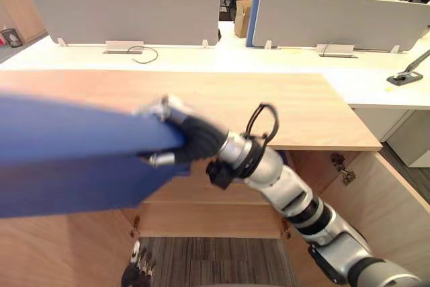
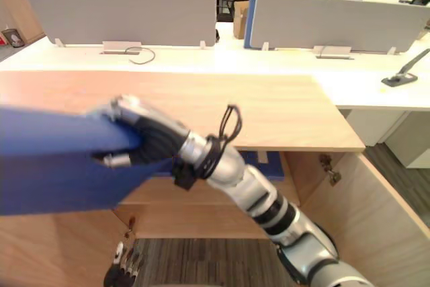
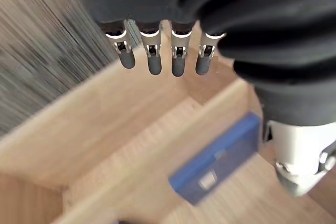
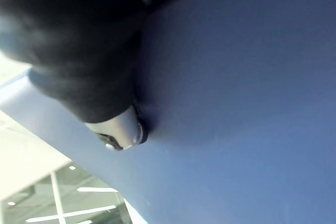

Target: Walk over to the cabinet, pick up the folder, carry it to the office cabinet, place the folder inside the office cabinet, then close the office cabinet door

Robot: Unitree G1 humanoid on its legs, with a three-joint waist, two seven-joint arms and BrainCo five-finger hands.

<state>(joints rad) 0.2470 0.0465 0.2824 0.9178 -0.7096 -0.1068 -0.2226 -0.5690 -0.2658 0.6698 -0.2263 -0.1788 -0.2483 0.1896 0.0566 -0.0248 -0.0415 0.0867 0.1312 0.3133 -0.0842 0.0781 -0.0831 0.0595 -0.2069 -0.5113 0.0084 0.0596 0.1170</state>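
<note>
Blue folder (image 1: 67, 159) gripped in right hand (image 1: 196, 140); lower it level into cabinet (image 1: 282, 105) opening at 6 o'clock. Left hand (image 3: 155, 61) idle, fingers straight.

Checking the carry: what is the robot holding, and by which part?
The right hand clamps the blue folder by one end; the left hand holds nothing.

Blocked ahead by the flat light-wood cabinet top (image 1: 282, 105). Open underneath, left of the swung-out light-wood door (image 1: 383, 199). Partly taken inside by a flat blue file (image 3: 215, 161). Screened on the left by the wide blue folder (image 1: 67, 159) in the right hand (image 1: 195, 140).
</note>
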